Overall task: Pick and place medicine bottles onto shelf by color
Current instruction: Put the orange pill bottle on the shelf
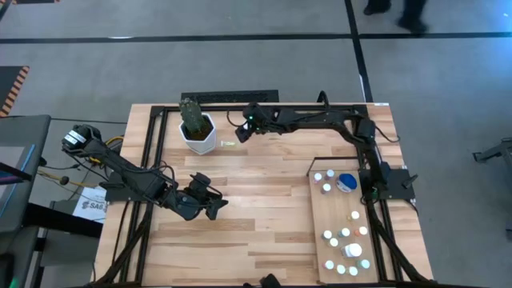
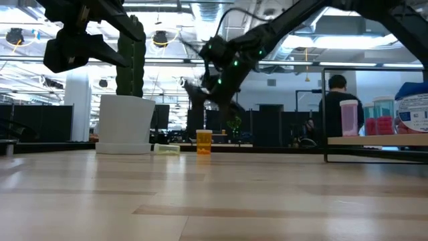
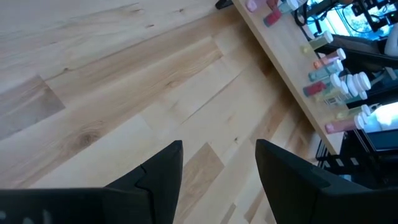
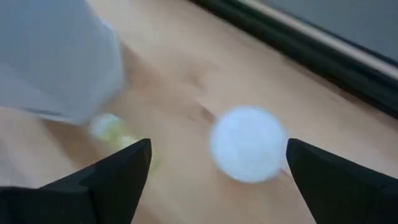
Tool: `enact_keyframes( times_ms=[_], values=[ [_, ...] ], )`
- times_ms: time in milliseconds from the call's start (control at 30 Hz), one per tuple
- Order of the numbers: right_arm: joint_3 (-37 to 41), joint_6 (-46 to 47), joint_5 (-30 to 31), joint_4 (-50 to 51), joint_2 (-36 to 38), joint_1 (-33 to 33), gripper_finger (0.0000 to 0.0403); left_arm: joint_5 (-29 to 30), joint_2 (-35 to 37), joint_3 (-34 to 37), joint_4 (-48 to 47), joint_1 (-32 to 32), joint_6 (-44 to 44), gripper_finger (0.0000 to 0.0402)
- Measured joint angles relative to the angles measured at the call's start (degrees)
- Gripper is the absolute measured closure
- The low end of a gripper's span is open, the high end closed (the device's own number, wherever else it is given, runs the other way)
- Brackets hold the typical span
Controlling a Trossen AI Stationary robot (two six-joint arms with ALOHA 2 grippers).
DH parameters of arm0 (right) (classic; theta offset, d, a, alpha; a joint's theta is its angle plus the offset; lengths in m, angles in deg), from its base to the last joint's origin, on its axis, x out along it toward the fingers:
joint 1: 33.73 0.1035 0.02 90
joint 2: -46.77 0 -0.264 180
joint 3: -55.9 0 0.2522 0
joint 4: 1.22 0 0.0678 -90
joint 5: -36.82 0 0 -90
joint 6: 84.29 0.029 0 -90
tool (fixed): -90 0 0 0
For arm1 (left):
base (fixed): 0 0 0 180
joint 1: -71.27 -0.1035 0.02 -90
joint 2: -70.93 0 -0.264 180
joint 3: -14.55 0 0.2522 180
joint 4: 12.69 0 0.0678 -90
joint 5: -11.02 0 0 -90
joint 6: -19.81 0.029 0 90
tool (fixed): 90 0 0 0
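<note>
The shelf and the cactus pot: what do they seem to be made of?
The shelf looks like pale plywood, smooth and matte: even light surface, dark edge, no plank stripes like the table. The cactus pot seems to be glazed ceramic or plastic; its plain white faceted walls leave that open.

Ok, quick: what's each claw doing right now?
Left claw: open, empty, above bare tabletop.
Right claw: open, empty, over a white-capped bottle beside the cactus pot.

The cactus pot [image 1: 198,134] stands at the worktop's [image 1: 256,200] far edge; two bottles [image 2: 204,142] are just right of it, one lying, one upright, the shelf [image 1: 336,220] well to its right.
</note>
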Motion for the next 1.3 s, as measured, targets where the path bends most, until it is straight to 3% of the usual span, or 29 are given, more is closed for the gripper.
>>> enact_keyframes(
  times_ms=[467,733,1133,1300],
  values=[
    [-1.37,-2.48,1.6,0.97,-2.06,-2.58,0.0005,-0.07,0.0,0.0,-0.44,0.02,0.0,0.0214],
    [-1.37,-9.81,1.53,1.55,-2.07,-2.54,0.001,-0.09,0.0,0.0,-0.42,0.02,0.0,0.0214],
    [-3.16,-15.33,-8.77,3.12,-5.91,-5.37,0.0004,-0.09,0.0,0.0,-0.42,0.0,0.0,0.0214],
    [-7.31,-17.25,-8.89,5.42,-6.74,-5.49,0.0004,-0.05,0.0,0.0,-0.47,0.02,0.0,0.0214]
  ],
)
